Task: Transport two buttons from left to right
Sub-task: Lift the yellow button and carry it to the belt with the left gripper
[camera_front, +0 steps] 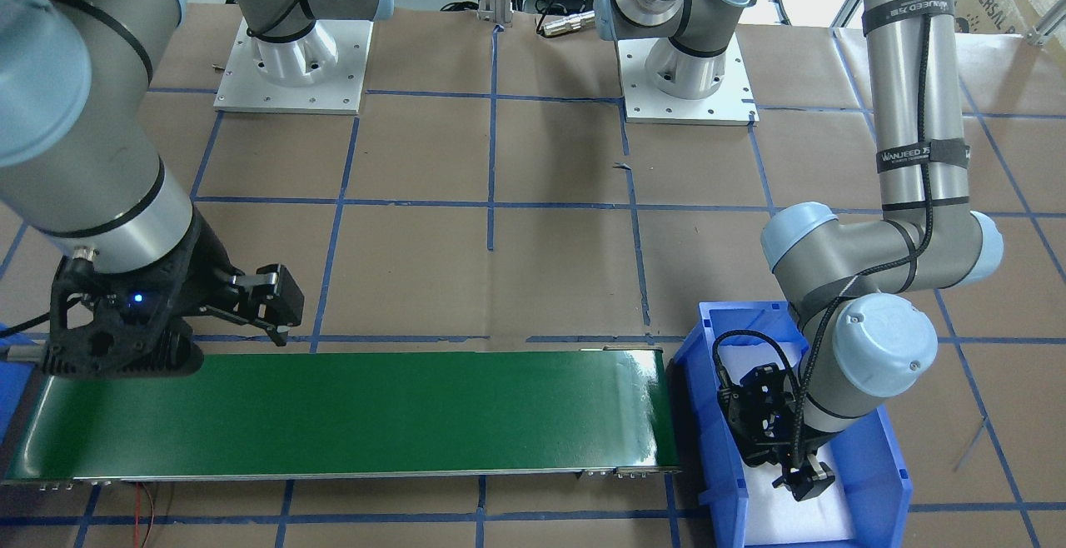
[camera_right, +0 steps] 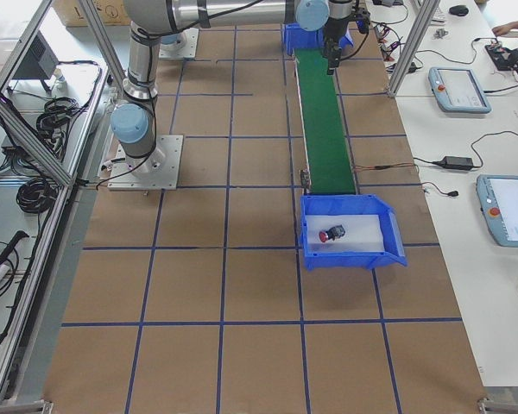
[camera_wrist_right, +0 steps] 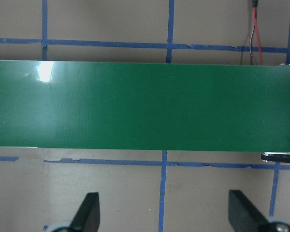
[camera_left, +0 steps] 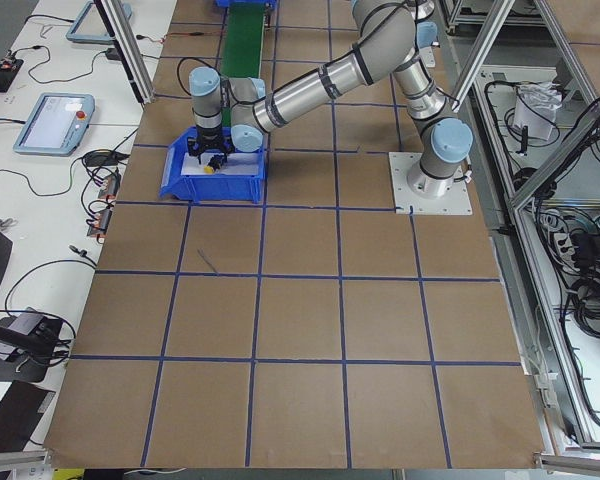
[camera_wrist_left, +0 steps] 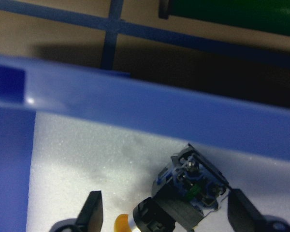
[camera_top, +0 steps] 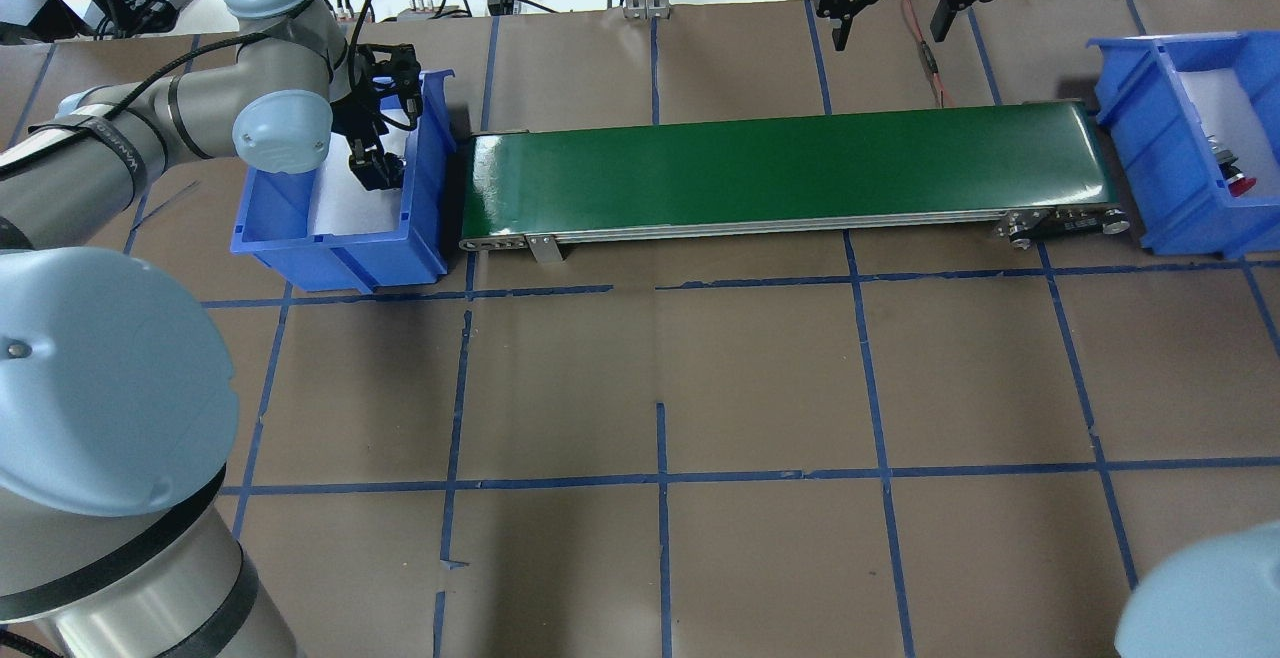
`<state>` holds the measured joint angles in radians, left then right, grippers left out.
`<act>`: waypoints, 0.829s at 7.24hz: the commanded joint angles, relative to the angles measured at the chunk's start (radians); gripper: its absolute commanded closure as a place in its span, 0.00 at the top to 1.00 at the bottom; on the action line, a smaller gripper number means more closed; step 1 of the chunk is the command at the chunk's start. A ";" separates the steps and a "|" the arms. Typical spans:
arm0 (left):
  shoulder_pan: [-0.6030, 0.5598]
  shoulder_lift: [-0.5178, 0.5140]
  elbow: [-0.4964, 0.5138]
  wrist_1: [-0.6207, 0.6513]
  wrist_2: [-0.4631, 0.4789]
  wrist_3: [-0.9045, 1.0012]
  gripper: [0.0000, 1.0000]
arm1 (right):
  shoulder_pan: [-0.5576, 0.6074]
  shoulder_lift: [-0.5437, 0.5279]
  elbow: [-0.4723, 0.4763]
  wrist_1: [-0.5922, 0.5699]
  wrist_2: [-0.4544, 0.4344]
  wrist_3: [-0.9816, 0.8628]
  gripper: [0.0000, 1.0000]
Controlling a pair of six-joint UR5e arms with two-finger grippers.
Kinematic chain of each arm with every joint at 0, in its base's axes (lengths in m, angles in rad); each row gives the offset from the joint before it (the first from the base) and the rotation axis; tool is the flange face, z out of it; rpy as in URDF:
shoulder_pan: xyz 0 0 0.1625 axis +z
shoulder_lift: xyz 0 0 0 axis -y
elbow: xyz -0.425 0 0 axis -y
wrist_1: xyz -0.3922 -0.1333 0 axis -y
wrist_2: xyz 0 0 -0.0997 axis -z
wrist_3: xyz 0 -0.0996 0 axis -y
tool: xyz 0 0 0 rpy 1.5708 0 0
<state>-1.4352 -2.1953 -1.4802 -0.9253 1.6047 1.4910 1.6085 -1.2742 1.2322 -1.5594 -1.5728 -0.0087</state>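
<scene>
In the L bin point(camera_top: 340, 238), the yellow button point(camera_wrist_left: 183, 193) lies on its side on foam point(camera_wrist_left: 87, 159) under the L gripper point(camera_top: 375, 166), jaws wide, nothing held. The red button point(camera_right: 331, 234) sits in the R bin point(camera_right: 350, 259) (far end of the belt point(camera_top: 780, 163)). R gripper point(camera_top: 890, 26) hangs wide open & empty beside the belt.

Green belt point(camera_top: 780, 168), blue bin point(camera_top: 340, 256), red button point(camera_right: 327, 235), yellow button point(camera_wrist_left: 176, 205)

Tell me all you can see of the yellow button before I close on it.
The yellow button lies on its side on the white foam in the left blue bin, near one wall. Its yellow cap peeks out at the wrist view's bottom edge, then a black collar, then a grey-blue contact block with exposed metal terminals. It sits between the open fingers, apparently touching neither.
</scene>
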 commanded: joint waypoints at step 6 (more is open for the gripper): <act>0.013 0.047 0.000 0.013 0.001 -0.017 0.26 | -0.015 -0.159 0.202 -0.013 -0.023 -0.013 0.98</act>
<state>-1.4318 -2.1739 -1.4800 -0.9067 1.6058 1.4820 1.6003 -1.4234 1.4227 -1.5830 -1.5923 -0.0187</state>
